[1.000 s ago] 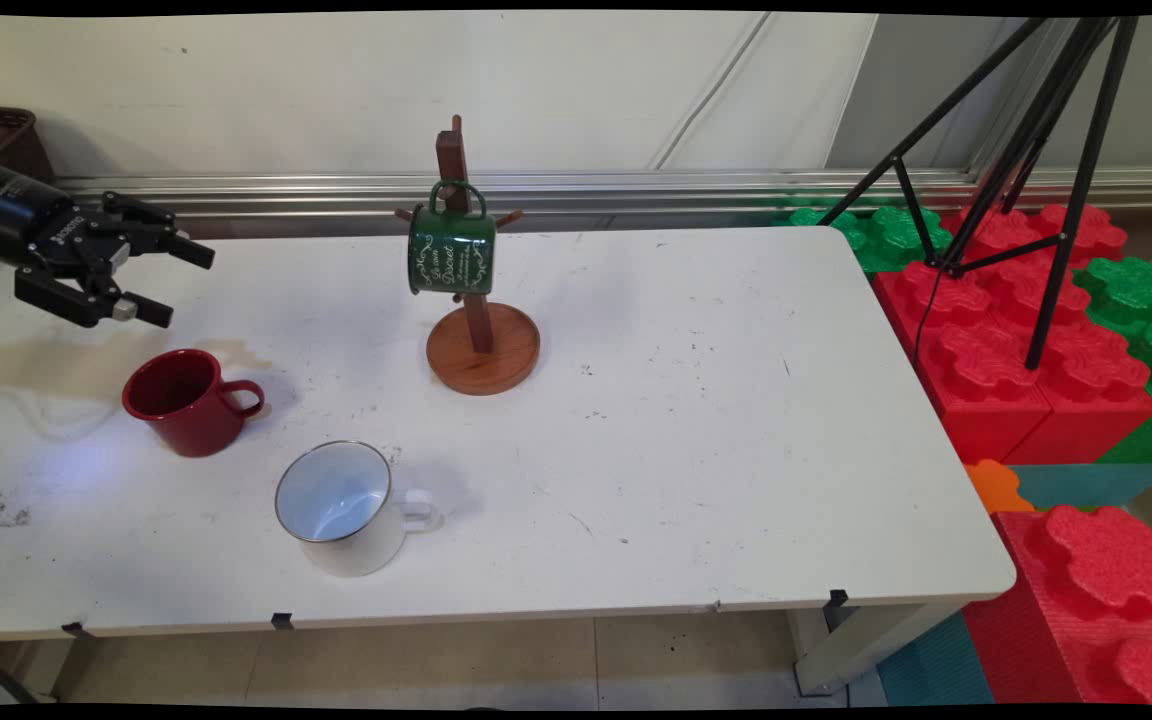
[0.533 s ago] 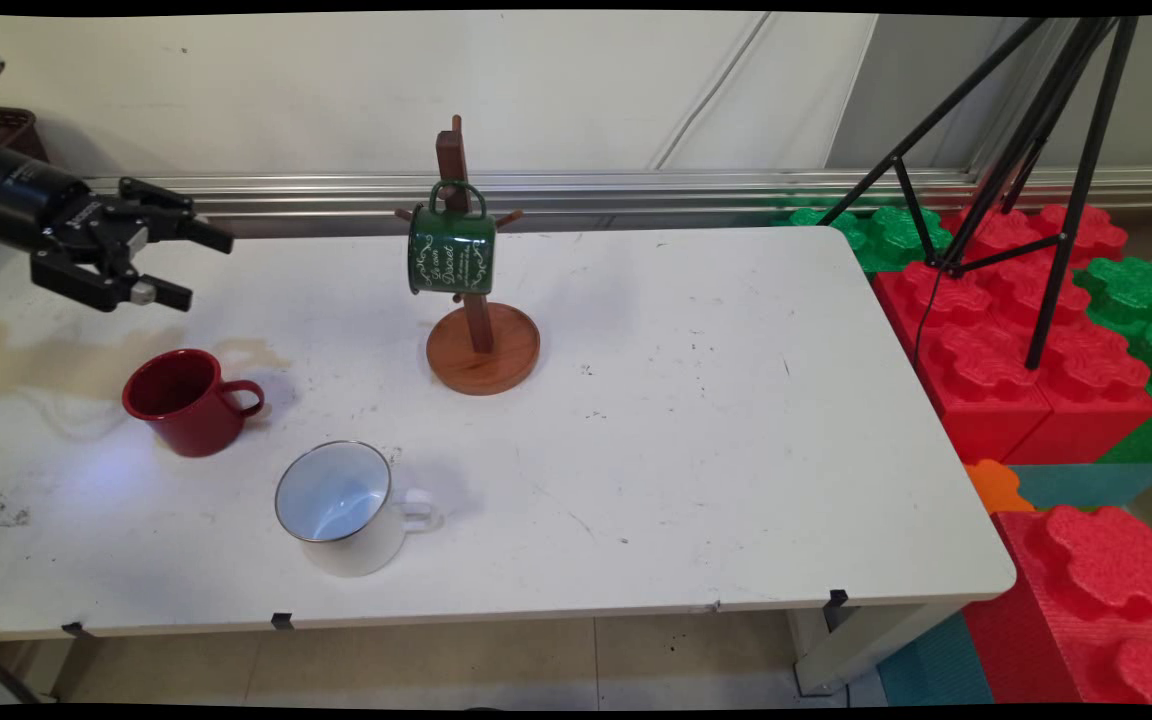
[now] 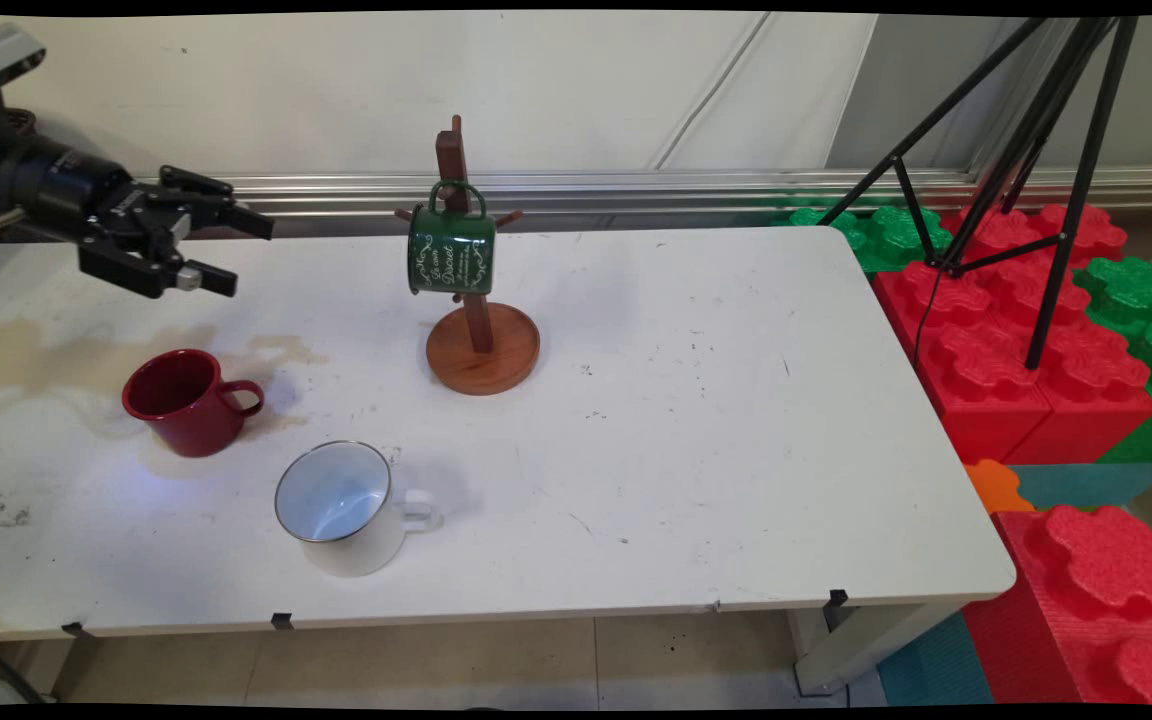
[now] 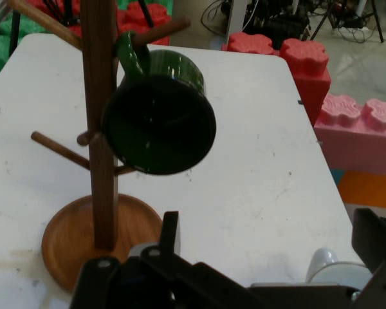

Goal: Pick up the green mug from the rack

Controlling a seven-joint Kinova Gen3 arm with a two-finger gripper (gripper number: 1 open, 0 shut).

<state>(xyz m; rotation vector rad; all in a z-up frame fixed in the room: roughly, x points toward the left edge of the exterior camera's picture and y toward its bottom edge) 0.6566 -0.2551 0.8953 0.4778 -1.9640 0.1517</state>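
My black gripper (image 3: 241,250) hovers open and empty above the table's far left, fingers pointing right toward the mug tree. A red mug (image 3: 186,400) stands on the table below it, handle to the right. A white mug (image 3: 341,505) stands nearer the front edge. A green mug (image 3: 451,250) hangs by its handle on a peg of the wooden mug tree (image 3: 481,345). In the hand view the green mug (image 4: 161,122) and the wooden tree (image 4: 100,116) lie straight ahead, and the white mug's edge (image 4: 331,270) shows at the lower right beside a finger (image 4: 170,232).
A black tripod (image 3: 1016,150) stands over red and green foam blocks (image 3: 1026,330) off the table's right end. The table's front edge (image 3: 496,612) drops to the floor. A metal rail (image 3: 636,185) runs along the wall behind.
The gripper has risen and moved right, from beside the red mug toward the mug tree, staying open. The mugs and the tree have not moved.
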